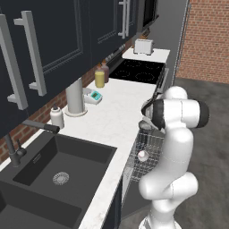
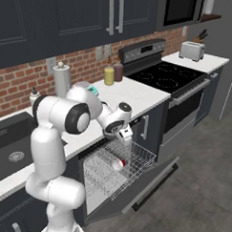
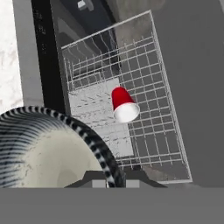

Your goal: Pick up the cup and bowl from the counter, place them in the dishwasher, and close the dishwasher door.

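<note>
meanwhile the bowl [image 3: 48, 148] is gripped by the closed hand [image 2: 123, 133] above the dishwasher [image 2: 118, 168] rack, where the cup [image 3: 124, 104] is seen lying tipped over.

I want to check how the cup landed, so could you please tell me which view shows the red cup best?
The hand view: the cup lies on its side in the rack, white inside showing. The right base view shows it small but unobstructed; the left base view shows it through the rack wires beside the arm.
</note>
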Robot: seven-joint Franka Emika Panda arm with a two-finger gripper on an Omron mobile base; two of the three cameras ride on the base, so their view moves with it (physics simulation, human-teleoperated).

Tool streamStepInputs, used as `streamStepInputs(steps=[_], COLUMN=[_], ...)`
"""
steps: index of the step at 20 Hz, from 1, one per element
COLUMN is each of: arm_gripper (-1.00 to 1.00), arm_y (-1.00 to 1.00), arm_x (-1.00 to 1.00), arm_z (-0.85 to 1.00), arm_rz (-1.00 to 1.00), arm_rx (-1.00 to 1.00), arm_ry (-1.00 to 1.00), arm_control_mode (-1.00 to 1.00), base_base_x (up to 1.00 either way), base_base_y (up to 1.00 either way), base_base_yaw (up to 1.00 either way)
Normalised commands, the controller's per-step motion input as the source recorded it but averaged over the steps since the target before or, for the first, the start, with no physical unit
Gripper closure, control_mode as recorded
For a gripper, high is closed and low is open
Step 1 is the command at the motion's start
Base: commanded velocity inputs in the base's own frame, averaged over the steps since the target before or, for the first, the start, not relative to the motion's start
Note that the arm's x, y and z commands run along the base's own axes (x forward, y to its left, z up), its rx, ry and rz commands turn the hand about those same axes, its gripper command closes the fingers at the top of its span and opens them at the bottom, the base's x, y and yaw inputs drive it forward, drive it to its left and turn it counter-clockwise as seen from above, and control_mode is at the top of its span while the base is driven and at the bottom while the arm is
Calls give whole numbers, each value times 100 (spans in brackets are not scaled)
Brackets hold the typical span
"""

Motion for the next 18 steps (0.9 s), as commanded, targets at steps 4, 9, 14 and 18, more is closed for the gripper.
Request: streamStepInputs(steps=[4,9,14,18], arm_gripper=[100,100,100,100], arm_y=[-100,-77,-30,0], arm_x=[-77,-29,0,9], arm_z=[-28,-44,-79,-100], arm_rz=[0,0,0,0], arm_rx=[3,8,14,18], arm_ry=[0,1,10,14], arm_control_mode=[-100,-100,-100,-100], base_base_x=[0,0,0,0], base_base_y=[0,0,0,0], base_base_yaw=[0,0,0,0])
